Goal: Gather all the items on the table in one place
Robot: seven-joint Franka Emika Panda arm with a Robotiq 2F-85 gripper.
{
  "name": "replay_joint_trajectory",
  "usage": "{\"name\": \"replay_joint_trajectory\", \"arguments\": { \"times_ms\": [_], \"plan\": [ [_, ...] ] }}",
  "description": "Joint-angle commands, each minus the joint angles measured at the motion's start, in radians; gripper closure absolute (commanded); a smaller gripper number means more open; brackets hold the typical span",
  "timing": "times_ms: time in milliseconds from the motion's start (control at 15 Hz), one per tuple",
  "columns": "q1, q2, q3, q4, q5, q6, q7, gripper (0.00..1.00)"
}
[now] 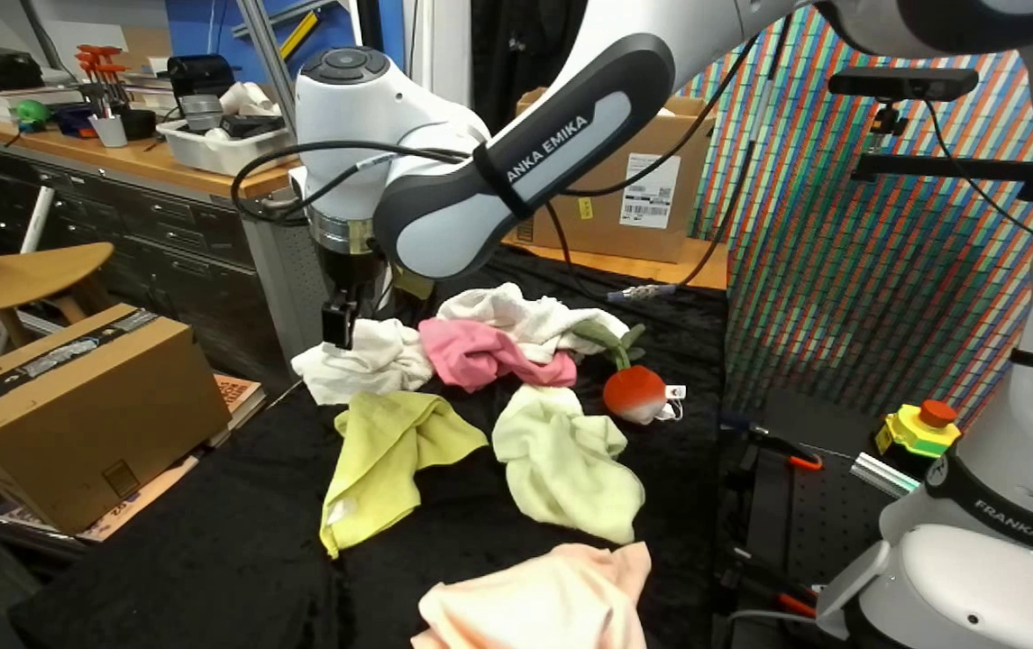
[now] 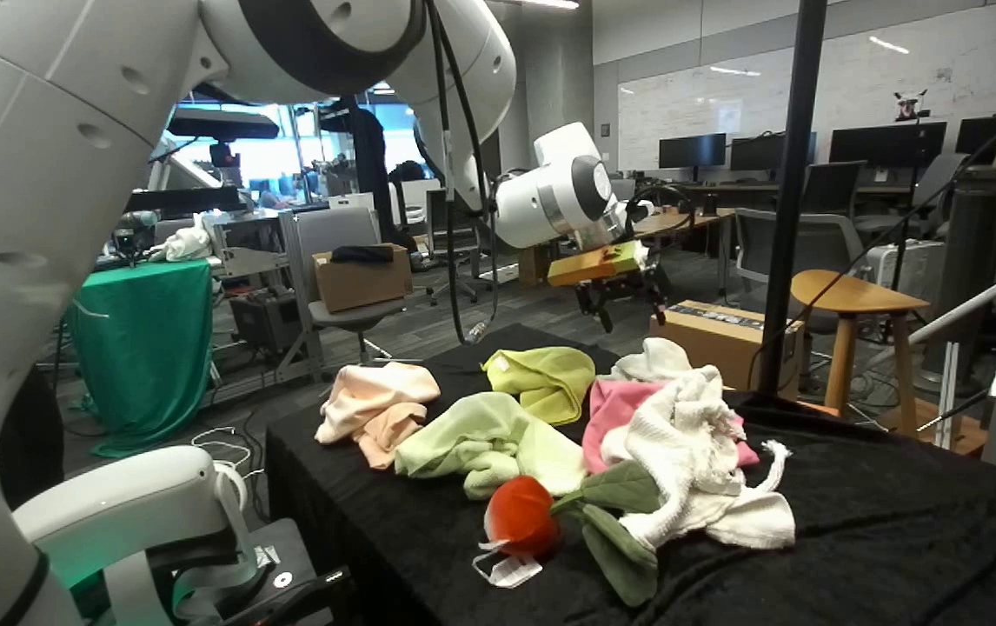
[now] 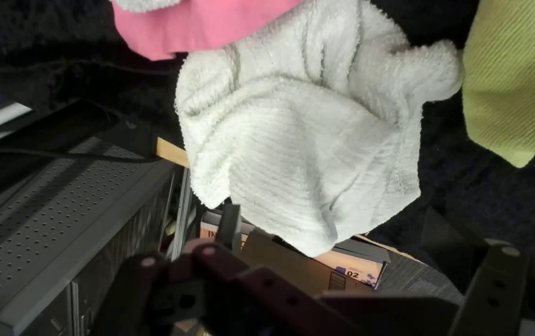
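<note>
Your gripper (image 2: 634, 320) hangs above one edge of the table (image 1: 210, 550), jaws wide apart with nothing between them. Below it, at the edge of the surface nearest the cardboard box (image 1: 93, 415), lies a white rag (image 1: 379, 364); its inner side touches the pink rag (image 1: 471, 351), which lies against a crumpled white rag (image 2: 680, 435). I'd take that cluster as your gathering place and the white rag as your present target.

To pick it up well, shift inward before you go down: in the wrist view your fingers (image 3: 230, 226) straddle its outer end, and I can't tell whether that overhangs the edge. Aim for a raised fold in the middle, one finger each side, and press lightly so the soft cloth bunches before you close. Take care not to pinch the pink rag or the yellow-green rag (image 1: 390, 442) just beside it. Lift a little, draw it in from the edge, release low.

Left to bring over, I judge: the yellow-green rag; the pale green rag (image 1: 562, 460), mid-surface; the peach rag (image 2: 381, 400), near a corner on the side of the robot base (image 1: 1003, 478); and the red toy (image 2: 520, 517), near that same side's edge, its leaves (image 2: 627, 556) reaching the crumpled white rag.
</note>
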Motion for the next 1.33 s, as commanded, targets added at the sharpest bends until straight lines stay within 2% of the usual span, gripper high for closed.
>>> {"name": "replay_joint_trajectory", "arguments": {
  "times_ms": [0, 200, 667, 1267],
  "plan": [
    [0.007, 0.114, -0.019, 0.184, 0.105, -0.061, -0.138, 0.0],
    [-0.005, 0.184, -0.024, 0.287, 0.173, -0.114, -0.197, 0.0],
    [-0.03, 0.311, -0.045, 0.464, 0.257, -0.219, -0.239, 0.0],
    [-0.063, 0.372, -0.035, 0.506, 0.334, -0.247, -0.255, 0.0]
  ]
}}
